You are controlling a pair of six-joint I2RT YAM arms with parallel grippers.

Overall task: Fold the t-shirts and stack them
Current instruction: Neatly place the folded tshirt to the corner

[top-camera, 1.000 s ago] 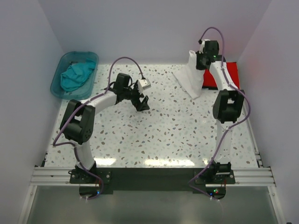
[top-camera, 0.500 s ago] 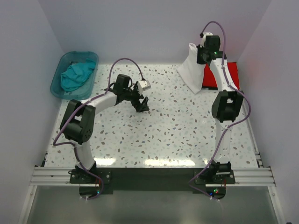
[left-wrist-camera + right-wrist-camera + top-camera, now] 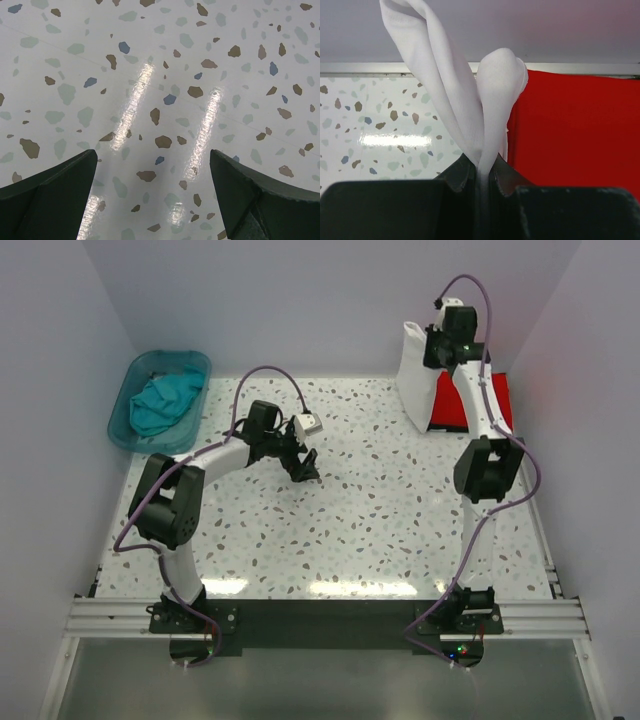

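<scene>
The right gripper [image 3: 481, 172] is pinching a thin bunch of the white shirt [image 3: 418, 375], hanging it at the far right of the desk [image 3: 380, 510], just beside the red shirt [image 3: 450, 405]. With so small a bite, the cloth could slip free and land crumpled. The left gripper [image 3: 305, 468] is hovering spread and empty mid-desk. The teal shirt [image 3: 165, 400] is lying in the tub [image 3: 122, 430].

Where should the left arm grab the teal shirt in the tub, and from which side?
Pinch a raised fold near the middle of the teal shirt, coming straight down from above. It lies bunched inside the tub, whose walls would likely block a sideways approach. The left pincer is open, over the table.
</scene>
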